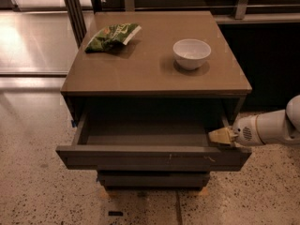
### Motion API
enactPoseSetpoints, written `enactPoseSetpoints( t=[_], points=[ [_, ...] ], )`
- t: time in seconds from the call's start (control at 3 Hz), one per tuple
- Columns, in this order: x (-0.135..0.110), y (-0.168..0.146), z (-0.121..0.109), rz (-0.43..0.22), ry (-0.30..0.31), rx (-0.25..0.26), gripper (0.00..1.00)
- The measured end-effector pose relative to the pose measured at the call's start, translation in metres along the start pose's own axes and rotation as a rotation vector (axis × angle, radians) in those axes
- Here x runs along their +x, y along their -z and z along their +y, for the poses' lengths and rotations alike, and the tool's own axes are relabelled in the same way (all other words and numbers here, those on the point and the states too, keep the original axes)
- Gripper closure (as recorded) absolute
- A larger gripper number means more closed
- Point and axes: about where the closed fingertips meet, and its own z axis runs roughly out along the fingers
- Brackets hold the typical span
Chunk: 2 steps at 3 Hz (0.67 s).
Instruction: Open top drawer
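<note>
The top drawer [150, 157] is pulled out from the brown cabinet, its dark grey-brown flat front facing me with small white scratch marks right of centre. Its shallow grey interior [145, 132] shows and holds nothing. My gripper [220, 136], with tan fingers on a white arm coming in from the right, sits at the drawer's right end, just inside and above the front panel's top edge.
On the cabinet top [154, 74] lie a green snack bag [111, 35] at the back left and a white bowl [191, 53] at the right. One narrower drawer front sits below. Speckled floor surrounds the cabinet; metal posts [75, 11] stand behind.
</note>
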Motion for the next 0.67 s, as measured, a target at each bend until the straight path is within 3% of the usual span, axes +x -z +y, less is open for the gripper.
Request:
enactPoseSetpoints(
  t=[0.33,0.67],
  points=[
    [0.027,-0.0147,0.0021,0.033,-0.055,-0.052,1.0],
    [0.0244,-0.0118,0.0036,0.033,-0.055,-0.052,1.0]
  ],
)
